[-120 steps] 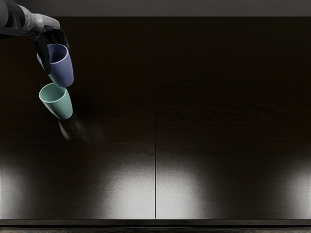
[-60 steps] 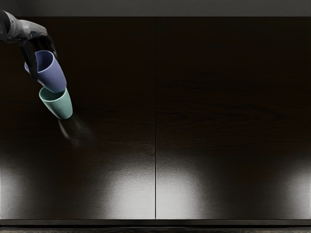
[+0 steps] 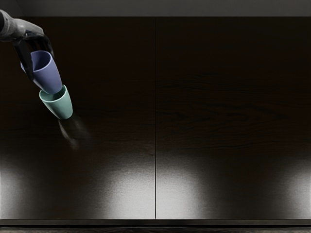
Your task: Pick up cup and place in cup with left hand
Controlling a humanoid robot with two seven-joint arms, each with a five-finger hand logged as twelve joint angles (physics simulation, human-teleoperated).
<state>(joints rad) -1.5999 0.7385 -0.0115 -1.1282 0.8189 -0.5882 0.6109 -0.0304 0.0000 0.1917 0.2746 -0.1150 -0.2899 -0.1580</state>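
At the left, the robot's left hand [image 3: 32, 37] comes in from the side and holds the purple cup [image 3: 47, 76] near its top, with its dark fingers part way closed, one down each side of it. The purple cup's bottom is right over the open top of the green cup [image 3: 59, 105], but I can't tell if it is a little bit inside or just above. The green cup stands on the dark brown bench [image 3: 218, 121], which goes on to the right.

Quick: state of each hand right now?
Left hand: closed on the purple cup.
Right hand: not in view.
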